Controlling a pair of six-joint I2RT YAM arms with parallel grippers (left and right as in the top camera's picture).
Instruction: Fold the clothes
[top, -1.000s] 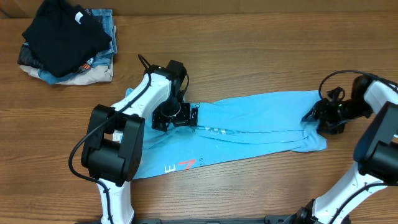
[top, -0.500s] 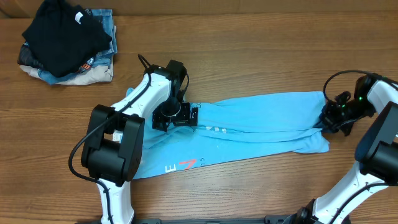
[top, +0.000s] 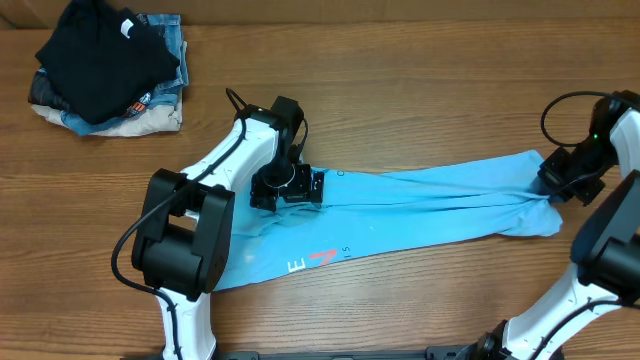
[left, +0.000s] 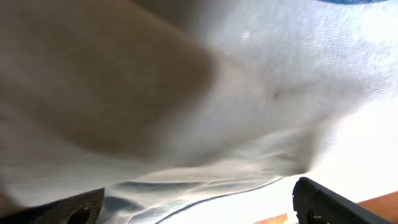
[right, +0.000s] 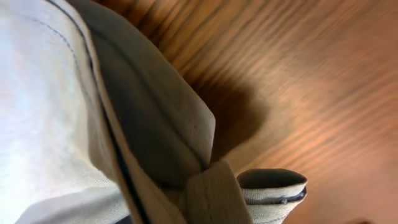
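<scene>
Overhead: the light sky-blue short-sleeved T-shirt (top: 420, 205) lies pulled into a long slanted band across the middle of the wooden surface (top: 400, 90), with its red-orange lettering facing up near the left end. My right end effector (top: 555, 184) is closed on the band's right tip, where the cloth gathers into creases. I judge that grip is there to draw the shirt taut. My left end effector (top: 312, 187) sits wide open over the left part, probably to anchor that end, though I cannot tell whether it touches the cloth. Bare wood runs along both long sides of the band, so there is room to fold. The right tip is near the frame's edge, which leaves little room outward. The black garment (top: 100, 55) on the folded denim and beige clothes (top: 165, 110) sits well apart in the far left corner.

Left wrist: pale cloth fills the view, and both fingers (left: 326, 199) are spread at the bottom corners, pinching nothing.

Right wrist: a bunched hem is clamped at the bottom, with bare wood beyond.
</scene>
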